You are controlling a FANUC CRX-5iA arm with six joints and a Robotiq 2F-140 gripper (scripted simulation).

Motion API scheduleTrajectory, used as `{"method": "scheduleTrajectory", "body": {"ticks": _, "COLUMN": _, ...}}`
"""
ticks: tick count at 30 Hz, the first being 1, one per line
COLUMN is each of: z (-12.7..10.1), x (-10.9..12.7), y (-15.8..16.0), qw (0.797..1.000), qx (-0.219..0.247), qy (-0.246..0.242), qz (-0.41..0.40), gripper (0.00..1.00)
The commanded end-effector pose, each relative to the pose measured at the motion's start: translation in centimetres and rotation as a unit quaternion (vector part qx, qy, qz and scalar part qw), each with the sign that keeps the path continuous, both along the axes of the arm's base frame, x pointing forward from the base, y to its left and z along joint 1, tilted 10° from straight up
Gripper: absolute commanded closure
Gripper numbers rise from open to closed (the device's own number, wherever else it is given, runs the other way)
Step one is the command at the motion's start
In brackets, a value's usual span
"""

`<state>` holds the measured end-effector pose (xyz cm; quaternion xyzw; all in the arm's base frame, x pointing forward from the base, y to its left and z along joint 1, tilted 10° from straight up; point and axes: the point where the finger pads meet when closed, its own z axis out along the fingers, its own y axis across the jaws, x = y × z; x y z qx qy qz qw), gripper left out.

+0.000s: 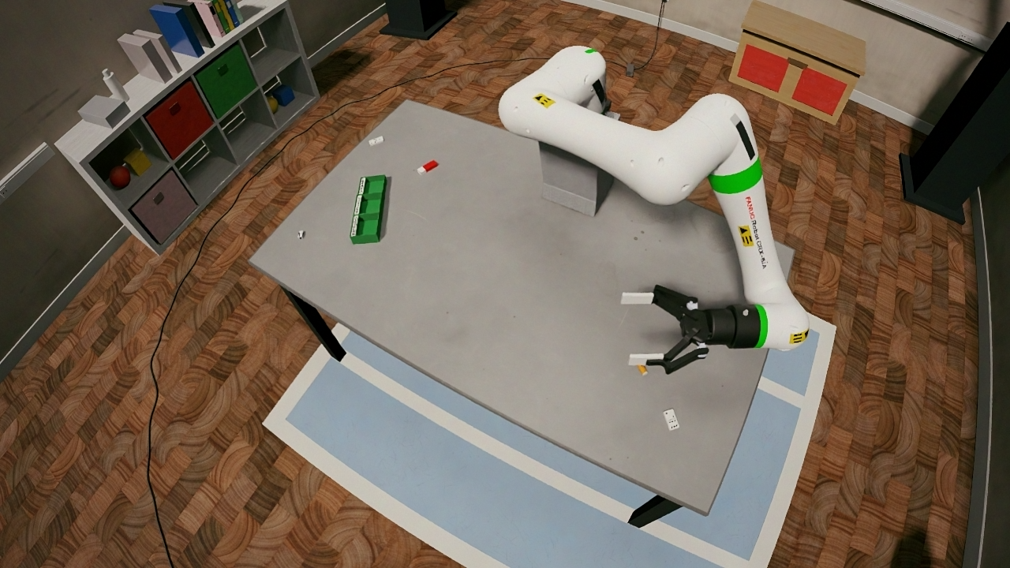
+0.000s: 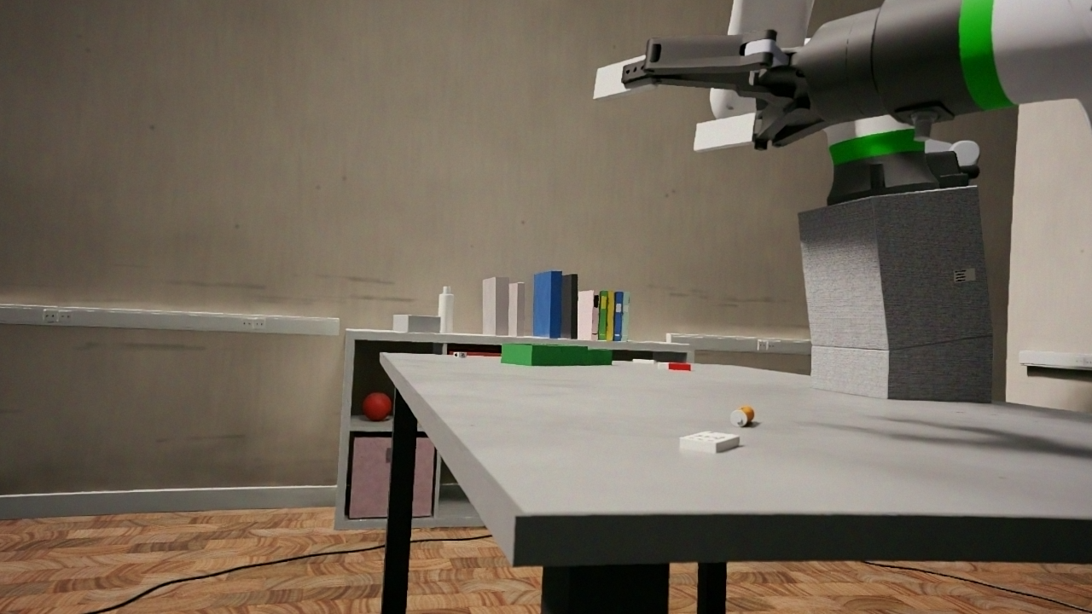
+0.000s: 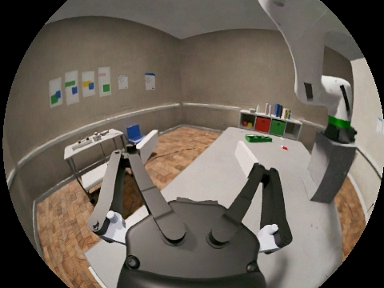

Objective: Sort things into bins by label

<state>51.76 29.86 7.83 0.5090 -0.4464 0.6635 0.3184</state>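
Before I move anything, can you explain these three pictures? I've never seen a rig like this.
The machine is one white jointed arm on a grey pedestal, ending in a two-fingered gripper. The first picture looks down on the table; the second looks across it from near one corner; the third looks out past the fingers from the wrist.

On the table lie a green divided tray with labels, a red and white piece, a small orange and white cylinder, a white block, and two more small whitish things. The gripper is wide open, holding nothing.
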Motion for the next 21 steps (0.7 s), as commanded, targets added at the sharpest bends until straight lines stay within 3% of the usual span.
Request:
{"method": "scheduleTrajectory", "body": {"ticks": 1, "z": 0.0, "x": 0.0, "y": 0.0, "qw": 1.000, "qx": 0.000, "qy": 0.000, "qz": 0.000, "gripper": 0.00}}
{"method": "scheduleTrajectory", "body": {"ticks": 17, "z": 0.0, "x": 0.0, "y": 0.0, "qw": 1.000, "qx": 0.000, "qy": 0.000, "qz": 0.000, "gripper": 0.00}}
{"method": "scheduleTrajectory", "body": {"ticks": 18, "z": -0.8, "x": 0.1, "y": 0.0, "qw": 1.000, "qx": 0.000, "qy": 0.000, "qz": 0.000, "gripper": 0.85}}
{"method": "scheduleTrajectory", "body": {"ticks": 21, "z": -3.3, "x": 0.6, "y": 0.0, "qw": 1.000, "qx": 0.000, "qy": 0.000, "qz": 0.000, "gripper": 0.85}}
